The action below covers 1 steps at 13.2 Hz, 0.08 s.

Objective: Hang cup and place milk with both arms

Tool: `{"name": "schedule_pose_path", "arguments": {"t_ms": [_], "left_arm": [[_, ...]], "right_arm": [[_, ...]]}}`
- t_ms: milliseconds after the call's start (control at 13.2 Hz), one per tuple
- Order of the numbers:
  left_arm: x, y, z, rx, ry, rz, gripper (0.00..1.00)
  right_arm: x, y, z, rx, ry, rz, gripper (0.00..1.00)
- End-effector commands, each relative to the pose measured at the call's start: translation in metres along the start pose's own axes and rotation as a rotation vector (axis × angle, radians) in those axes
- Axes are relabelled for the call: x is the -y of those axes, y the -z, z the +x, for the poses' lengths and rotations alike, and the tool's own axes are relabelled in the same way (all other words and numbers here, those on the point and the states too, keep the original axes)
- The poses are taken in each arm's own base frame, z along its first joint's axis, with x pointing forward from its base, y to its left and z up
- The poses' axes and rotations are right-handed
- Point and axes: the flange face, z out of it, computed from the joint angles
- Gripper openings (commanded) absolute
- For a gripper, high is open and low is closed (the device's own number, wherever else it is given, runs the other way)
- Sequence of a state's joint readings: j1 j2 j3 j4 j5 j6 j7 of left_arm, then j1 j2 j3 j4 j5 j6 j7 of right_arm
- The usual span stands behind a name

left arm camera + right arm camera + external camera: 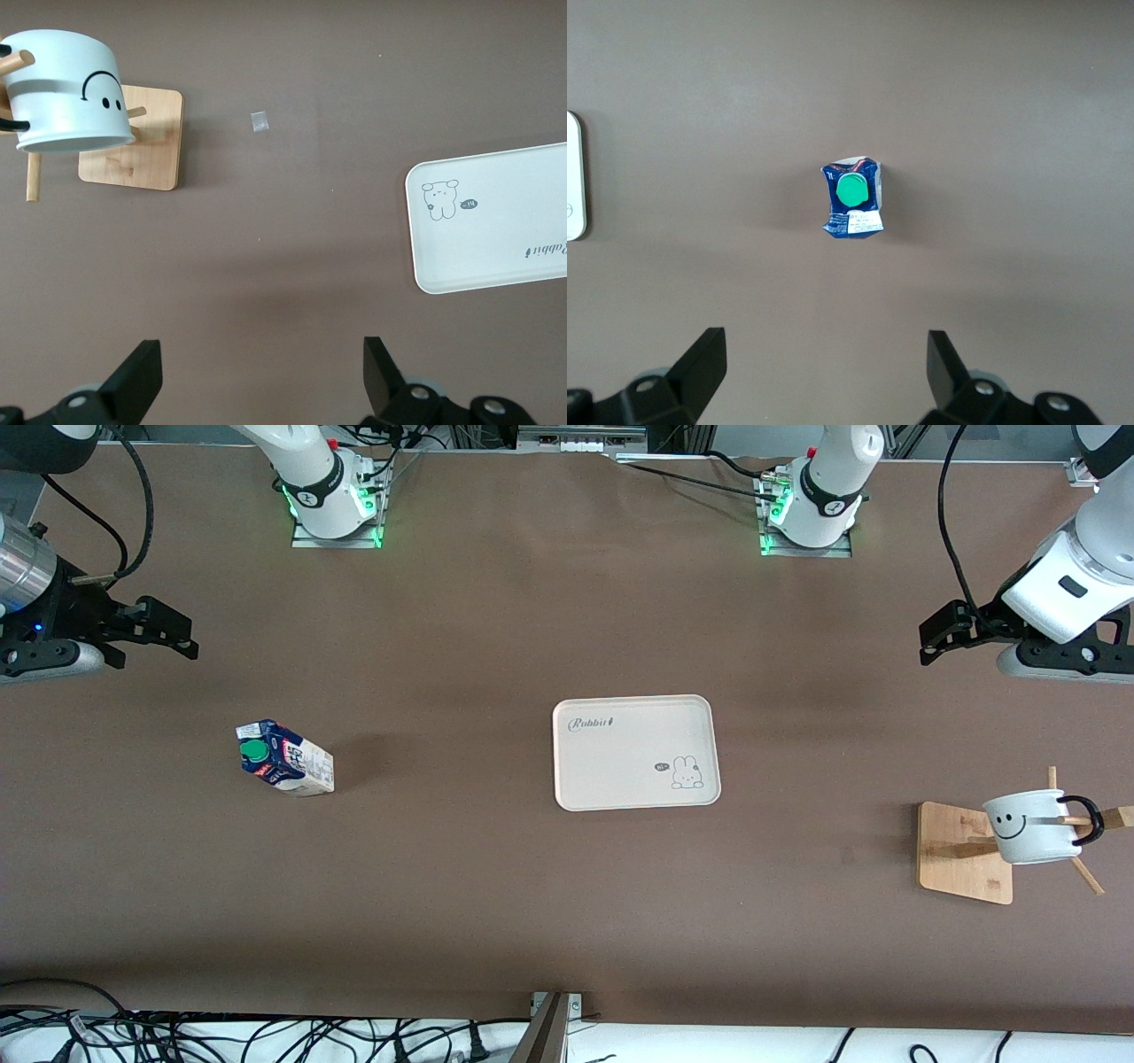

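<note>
we see only parts of both arms in the front view: the upper links run off the frame edges, and the right gripper (173, 638) and left gripper (939, 631) each show side-on there. each wrist view cuts its own gripper at the frame edge, so we see just two black fingertips (140, 381) set wide apart with bare table between them on the left arm, and the same wide spread of fingertips (702, 367) on the right arm. neither holds anything.

the right gripper hangs over the table at the right arm's end, and the milk (285, 757) stands on the table nearer the front camera than it, green cap up. the print on the carton is too small for us to read.

the left gripper hangs over the table at the left arm's end. the cup (1035, 826) hangs by its black handle on a peg of the wooden rack (961, 855), smiley face showing; the cup hides much of the rack's post.

the table (496, 895) is covered in plain brown. a cream tray (634, 753) with a rabbit drawing lies at its middle, between milk and rack. loose black cables (221, 1036) lie along the table's near edge.
</note>
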State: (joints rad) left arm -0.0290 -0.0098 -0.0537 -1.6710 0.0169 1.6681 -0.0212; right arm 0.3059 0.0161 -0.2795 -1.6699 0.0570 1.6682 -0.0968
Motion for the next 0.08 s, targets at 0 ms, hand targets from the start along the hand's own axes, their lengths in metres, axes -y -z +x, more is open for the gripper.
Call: {"name": "schedule_pose_path", "arguments": {"t_ms": [0], "left_arm": [[-0.0013,0.0083,-0.0033,0.000,-0.009,0.020,1.00]], "right_arm": [[0.0008,0.0078,0.0010,0.002,0.001,-0.019,1.00]]}}
